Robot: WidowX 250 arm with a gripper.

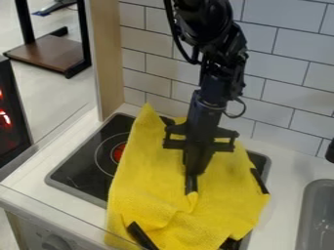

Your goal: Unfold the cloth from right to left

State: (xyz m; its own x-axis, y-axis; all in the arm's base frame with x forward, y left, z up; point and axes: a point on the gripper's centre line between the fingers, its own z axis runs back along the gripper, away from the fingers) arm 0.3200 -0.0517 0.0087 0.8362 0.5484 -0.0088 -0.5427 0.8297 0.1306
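Far to the left of the hand is a dark thing with red lights [9, 114], and the edge of the view cuts it off. Nearer, but down low, is a round knob [56, 242], partly cut off by the bottom edge. Beside the hand on the left is the black stove top [78, 168], with a red glow in its ring. The yellow cloth [147, 185] hides a lot of the stove top. The cloth is under and all around the low end of the hand, and it runs off the bottom of the view. Down and left of the hand, a black strip [140, 235] lies by the cloth; I can't tell what it is.

The arm [219, 63] comes down from the top edge, which cuts it off. The hand [191, 189] points down, leaning a bit, and its tip touches a little fold in the cloth. I can't tell how far open it is, or if it has hold of the fold. To its right, another black strip [259, 180] is at the cloth's edge, also hard to name. Farther right are a gray sink [305, 210] and a small black thing [330, 152], both cut off.
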